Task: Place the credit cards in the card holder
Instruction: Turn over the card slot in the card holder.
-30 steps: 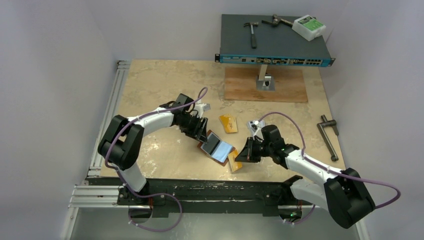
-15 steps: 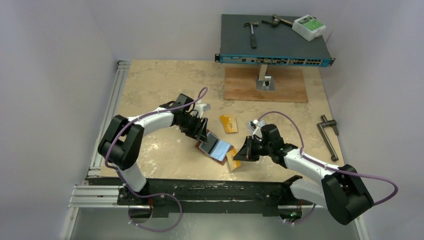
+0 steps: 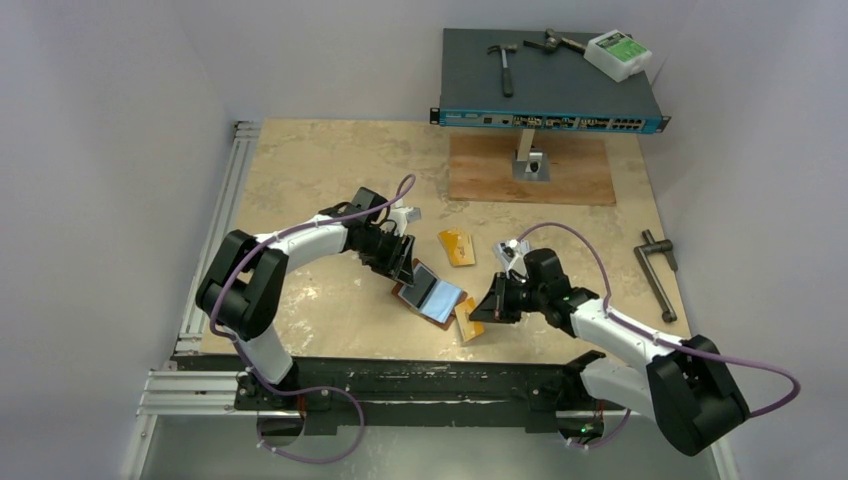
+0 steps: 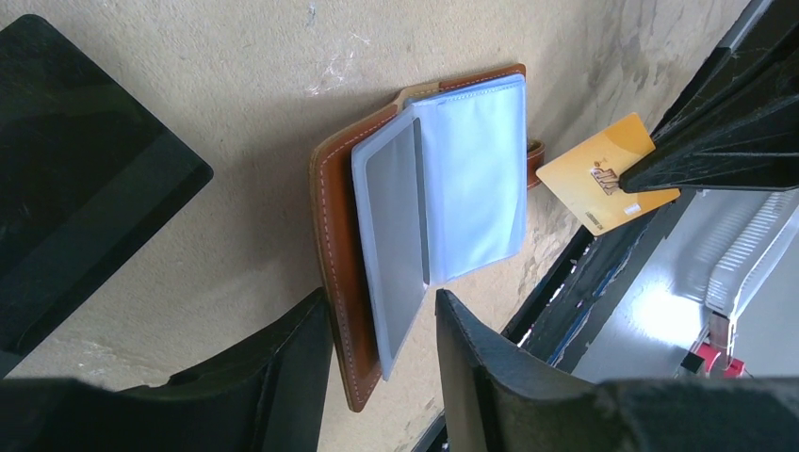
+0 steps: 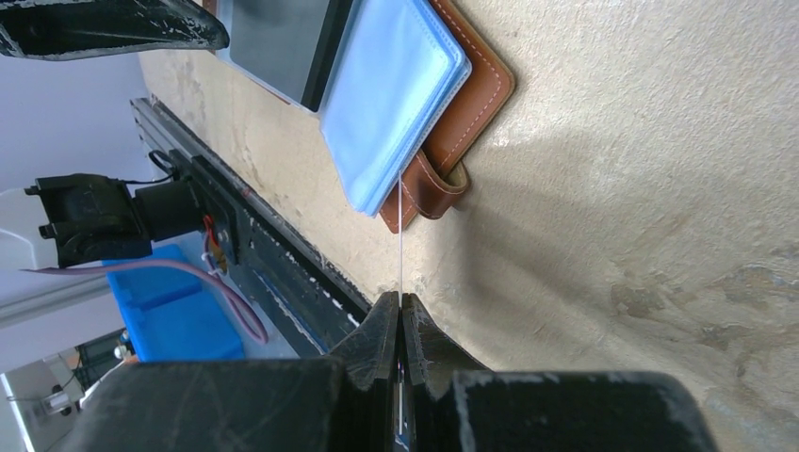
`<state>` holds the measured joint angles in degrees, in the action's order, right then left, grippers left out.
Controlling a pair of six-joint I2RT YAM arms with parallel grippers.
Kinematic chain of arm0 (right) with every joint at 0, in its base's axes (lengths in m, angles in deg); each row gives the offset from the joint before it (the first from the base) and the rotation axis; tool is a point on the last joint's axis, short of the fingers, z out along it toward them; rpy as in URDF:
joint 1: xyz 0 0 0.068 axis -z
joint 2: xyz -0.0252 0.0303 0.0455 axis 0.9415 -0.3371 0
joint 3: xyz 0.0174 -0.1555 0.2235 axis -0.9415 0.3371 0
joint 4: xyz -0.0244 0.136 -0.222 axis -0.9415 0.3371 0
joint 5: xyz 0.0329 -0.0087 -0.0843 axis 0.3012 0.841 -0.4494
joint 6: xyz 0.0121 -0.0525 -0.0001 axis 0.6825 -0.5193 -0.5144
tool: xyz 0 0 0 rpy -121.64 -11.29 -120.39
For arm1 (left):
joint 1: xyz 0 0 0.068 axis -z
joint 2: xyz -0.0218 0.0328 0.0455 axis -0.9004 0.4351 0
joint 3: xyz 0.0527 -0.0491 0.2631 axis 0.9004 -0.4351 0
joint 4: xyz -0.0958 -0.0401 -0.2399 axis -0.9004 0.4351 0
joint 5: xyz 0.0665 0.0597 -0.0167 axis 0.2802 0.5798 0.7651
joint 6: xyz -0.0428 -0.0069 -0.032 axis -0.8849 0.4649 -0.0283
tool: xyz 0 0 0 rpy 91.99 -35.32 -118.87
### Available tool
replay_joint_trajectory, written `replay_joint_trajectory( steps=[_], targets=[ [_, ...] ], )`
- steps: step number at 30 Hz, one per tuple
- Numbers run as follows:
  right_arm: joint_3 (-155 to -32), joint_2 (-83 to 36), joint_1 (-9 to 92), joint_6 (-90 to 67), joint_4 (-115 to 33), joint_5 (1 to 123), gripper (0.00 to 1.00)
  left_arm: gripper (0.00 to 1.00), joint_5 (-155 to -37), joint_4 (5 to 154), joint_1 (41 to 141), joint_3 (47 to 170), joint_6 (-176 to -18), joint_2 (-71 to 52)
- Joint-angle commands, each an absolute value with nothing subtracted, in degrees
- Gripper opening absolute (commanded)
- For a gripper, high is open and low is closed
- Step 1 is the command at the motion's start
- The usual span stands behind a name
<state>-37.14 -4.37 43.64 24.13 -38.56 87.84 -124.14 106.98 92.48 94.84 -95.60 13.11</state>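
The brown card holder (image 3: 432, 295) lies open on the table, its light blue sleeves (image 4: 471, 179) fanned out. My left gripper (image 3: 403, 268) straddles the raised brown cover (image 4: 334, 235) and a grey leaf, a narrow gap showing at one finger (image 4: 471, 377). My right gripper (image 3: 483, 308) is shut on a gold-orange credit card (image 3: 468, 325), also in the left wrist view (image 4: 598, 174). In the right wrist view the card (image 5: 399, 245) is edge-on, its tip at the sleeves' edge beside the snap tab (image 5: 433, 188). A second gold card (image 3: 457, 247) lies behind the holder. A black card (image 4: 75, 169) lies beside my left gripper.
A network switch (image 3: 550, 75) with hammers and a white box (image 3: 618, 55) stands on a post over a wooden board (image 3: 530, 170) at the back. A metal tool (image 3: 657, 272) lies at the right. A black rail (image 3: 400, 375) runs along the front edge.
My right gripper has stayed in place with the gold card. My left arm and the holder have not moved.
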Motion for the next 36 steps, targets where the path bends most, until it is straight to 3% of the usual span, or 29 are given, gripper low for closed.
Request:
replay_joint_trajectory(
  steps=[1, 36],
  targets=[
    [-38.9, -4.6, 44.0, 23.0, -39.1, 89.9, 0.0, 0.41, -125.3, 106.2, 92.7, 96.6, -95.2, 13.2],
    [-37.7, -7.7, 44.2, 23.5, -44.1, 92.1, 0.0, 0.39, -125.4, 107.0, 92.7, 97.3, -95.0, 12.8]
  ],
)
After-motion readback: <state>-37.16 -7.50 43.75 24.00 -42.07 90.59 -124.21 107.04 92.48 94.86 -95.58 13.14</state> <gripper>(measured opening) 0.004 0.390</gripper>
